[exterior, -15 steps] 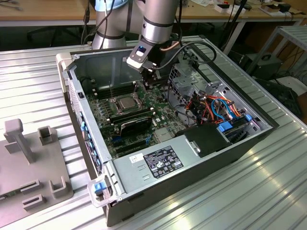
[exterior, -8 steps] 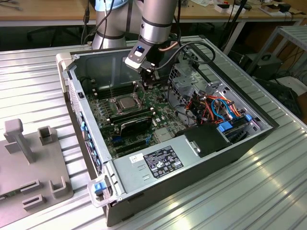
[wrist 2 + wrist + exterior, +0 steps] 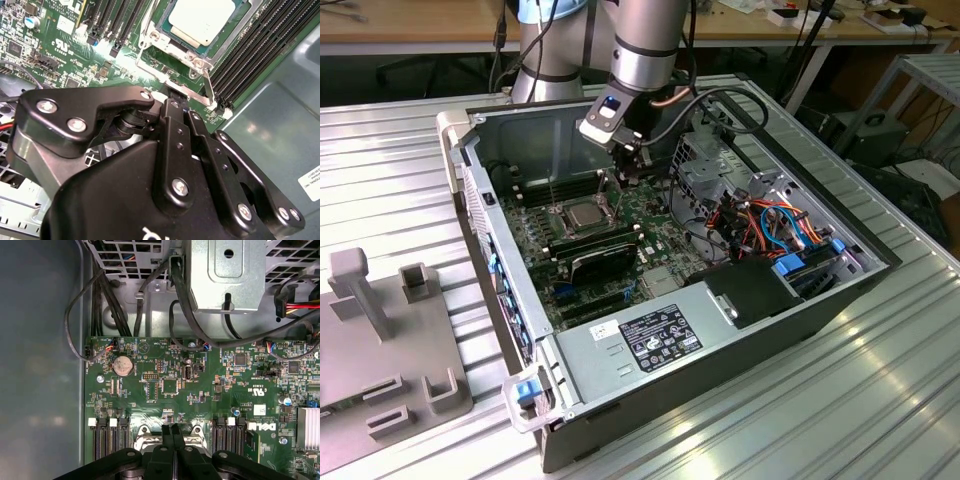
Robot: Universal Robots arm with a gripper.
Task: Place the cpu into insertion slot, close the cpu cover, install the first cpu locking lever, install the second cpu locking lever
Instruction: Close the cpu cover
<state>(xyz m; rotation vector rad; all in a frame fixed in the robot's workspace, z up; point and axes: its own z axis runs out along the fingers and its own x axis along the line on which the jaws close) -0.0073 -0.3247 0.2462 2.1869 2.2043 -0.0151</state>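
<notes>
Two black fingers point(image 3: 167, 447) of the gripper point(image 3: 172, 428) sit pressed together in the first wrist view. I see no gap between them and nothing clamped there. From the exterior view I have it low inside the open computer case point(image 3: 740, 375), just over the green motherboard point(image 3: 655, 215) and just beside the socket. The cpu point(image 3: 202, 20) lies flat in the insertion slot point(image 3: 156, 36), silver top up, and the cpu cover point(image 3: 235, 30) stands open at the socket's side. In the second wrist view the fingertips are at the socket's edge, right by the raised silver cpu cover point(image 3: 207, 89). I cannot tell whether they touch it. A thin metal rod point(image 3: 552, 195) stands upright at the socket's side, on the exterior view's left.
</notes>
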